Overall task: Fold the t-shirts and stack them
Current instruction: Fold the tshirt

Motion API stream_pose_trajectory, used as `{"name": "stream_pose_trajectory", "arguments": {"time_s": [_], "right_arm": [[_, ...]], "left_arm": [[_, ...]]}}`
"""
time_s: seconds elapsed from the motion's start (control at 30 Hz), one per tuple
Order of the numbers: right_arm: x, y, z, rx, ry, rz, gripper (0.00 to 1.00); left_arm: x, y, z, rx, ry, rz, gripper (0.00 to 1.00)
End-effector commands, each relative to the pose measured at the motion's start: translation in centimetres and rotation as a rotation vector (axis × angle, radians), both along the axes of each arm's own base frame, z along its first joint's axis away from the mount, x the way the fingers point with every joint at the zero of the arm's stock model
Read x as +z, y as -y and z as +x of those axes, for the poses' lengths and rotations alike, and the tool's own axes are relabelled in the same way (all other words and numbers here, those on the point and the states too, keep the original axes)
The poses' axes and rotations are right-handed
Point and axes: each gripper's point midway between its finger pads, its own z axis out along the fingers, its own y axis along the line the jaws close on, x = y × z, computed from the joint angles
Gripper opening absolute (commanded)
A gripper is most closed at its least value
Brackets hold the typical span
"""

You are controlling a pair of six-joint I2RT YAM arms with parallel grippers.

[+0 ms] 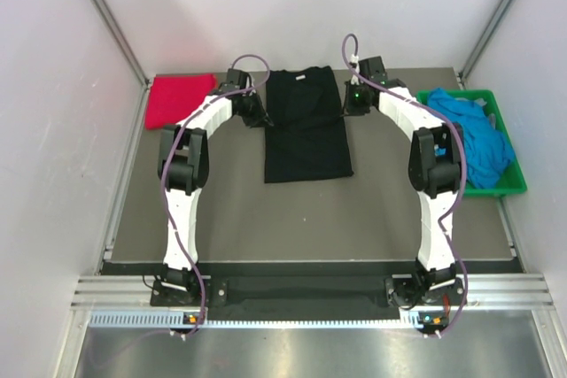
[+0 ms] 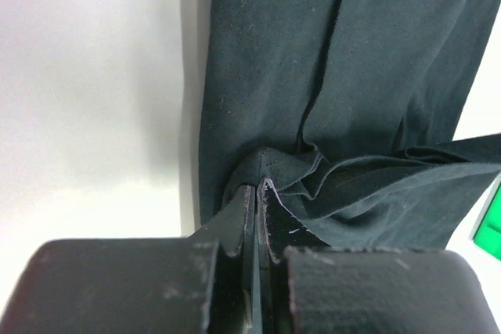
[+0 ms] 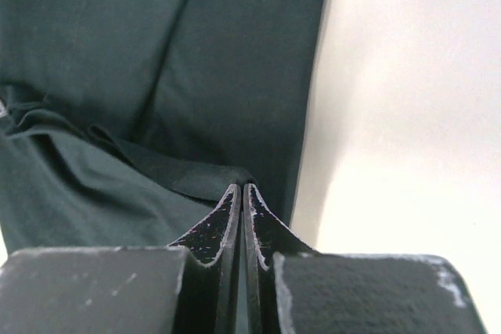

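A black t-shirt [image 1: 307,126] lies flat in the middle of the table as a long narrow rectangle, collar toward the far wall. My left gripper [image 1: 260,115] sits at its left edge near the top. In the left wrist view the gripper [image 2: 257,185] is shut on a puckered bunch of the black t-shirt [image 2: 313,52]. My right gripper [image 1: 348,105] is at the shirt's right edge; in the right wrist view the gripper [image 3: 241,186] is shut on a folded edge of the black t-shirt [image 3: 156,60]. A magenta-red t-shirt [image 1: 180,99] lies folded at the far left. Blue t-shirts [image 1: 474,135] are heaped in the crate.
A green plastic crate [image 1: 496,190] stands at the table's right edge, and a sliver of the crate [image 2: 489,228] shows in the left wrist view. White walls close in the table on three sides. The arms' bases are bolted to the near rail.
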Motion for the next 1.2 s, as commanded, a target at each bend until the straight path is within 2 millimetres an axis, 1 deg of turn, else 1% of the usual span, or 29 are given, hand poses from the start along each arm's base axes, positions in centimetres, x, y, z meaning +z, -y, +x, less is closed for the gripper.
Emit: {"name": "stream_pose_trajectory", "arguments": {"time_s": [0.0,0.07,0.1,0.13,0.27,0.3,0.37,0.4,0.43,0.47,0.5,0.53,0.57,0.6,0.63,0.67,0.7,0.73,0.77,0.8,0.83,0.87,0.9,0.93,1.0,1.03,1.07,1.13,1.17], "right_arm": [[2.4,-0.1,2.7,0.02,0.114,0.034,0.0],[2.1,-0.4,3.0,0.033,0.119,0.05,0.0],[2.1,-0.6,3.3,0.037,0.133,0.057,0.0],[1.7,-0.6,3.5,0.037,0.132,0.06,0.0],[1.2,-0.6,4.4,0.038,0.141,0.063,0.01],[1.6,-0.6,4.6,0.035,0.145,0.065,0.04],[1.3,-0.2,4.8,0.025,0.132,0.056,0.1],[1.5,0.1,4.6,0.012,0.114,0.051,0.19],[2.3,0.8,4.5,-0.014,0.117,0.045,0.23],[2.8,1.0,4.3,-0.021,0.114,0.05,0.26],[2.7,1.3,3.5,-0.035,0.086,0.059,0.3],[4.5,1.4,2.9,-0.039,0.106,0.068,0.32],[5.1,1.5,2.2,-0.036,0.104,0.072,0.34],[4.3,1.4,0.9,-0.03,0.067,0.072,0.37],[5.3,1.3,-0.5,-0.019,0.058,0.075,0.38],[5.2,1.3,-1.4,-0.018,0.037,0.074,0.39],[3.7,1.3,-3.0,-0.01,-0.014,0.068,0.4],[4.5,0.9,-4.3,0.012,-0.015,0.084,0.4],[4.2,0.9,-5.2,0.018,-0.035,0.086,0.4],[2.8,1.0,-6.8,0.025,-0.079,0.08,0.41],[3.7,0.6,-7.8,0.041,-0.068,0.09,0.41],[2.9,0.8,-8.9,0.048,-0.09,0.088,0.4],[2.9,0.6,-9.5,0.057,-0.096,0.09,0.4],[3.4,0.2,-10.1,0.076,-0.089,0.102,0.4],[2.7,0.2,-10.9,0.094,-0.102,0.088,0.41],[2.4,0.2,-10.8,0.099,-0.095,0.078,0.42],[2.2,0.3,-10.7,0.105,-0.091,0.073,0.43],[1.7,0.4,-9.2,0.122,-0.059,0.051,0.44],[2.6,0.2,-8.0,0.142,-0.019,0.051,0.45]], "left_arm": [[1.6,-0.3,2.1,0.007,0.087,-0.004,0.0],[1.2,-0.6,2.3,0.02,0.088,0.019,0.0],[1.3,-0.7,2.4,0.013,0.096,0.025,0.02],[1.1,-0.8,2.4,0.017,0.091,0.026,0.1],[2.4,-1.6,3.3,0.032,0.14,0.075,0.21],[2.7,-1.8,3.4,0.026,0.159,0.093,0.23],[4.4,-2.7,3.6,0.035,0.191,0.154,0.25],[4.5,-4.1,3.7,0.059,0.2,0.234,0.26],[5.2,-4.4,3.1,0.056,0.195,0.263,0.27],[5.5,-4.7,2.8,0.054,0.195,0.275,0.28],[5.8,-4.3,2.3,0.029,0.193,0.263,0.28],[6.9,-3.8,1.7,0.01,0.207,0.242,0.27],[6.2,-3.4,0.8,-0.017,0.196,0.227,0.27],[6.1,-2.8,0.0,-0.041,0.195,0.205,0.27],[7.1,-1.5,-1.0,-0.082,0.209,0.15,0.27],[5.7,-0.9,-2.1,-0.109,0.189,0.118,0.27],[5.5,-0.1,-2.8,-0.124,0.18,0.084,0.26],[5.7,0.7,-3.7,-0.156,0.175,0.039,0.25],[4.5,1.0,-4.5,-0.168,0.149,0.03,0.25],[4.4,1.7,-4.7,-0.187,0.157,0.019,0.25],[3.8,2.1,-5.0,-0.204,0.145,0.008,0.24],[3.8,2.6,-5.3,-0.222,0.138,-0.013,0.24],[3.7,3.1,-5.1,-0.233,0.15,-0.028,0.23],[3.1,3.3,-5.0,-0.24,0.143,-0.038,0.23],[3.6,3.7,-4.1,-0.247,0.164,-0.048,0.23],[2.9,3.7,-3.9,-0.249,0.146,-0.039,0.23],[3.9,3.8,-2.9,-0.246,0.177,-0.035,0.23],[3.8,3.4,-1.4,-0.233,0.19,0.012,0.24],[3.6,3.1,-0.9,-0.23,0.192,0.038,0.24]]}}
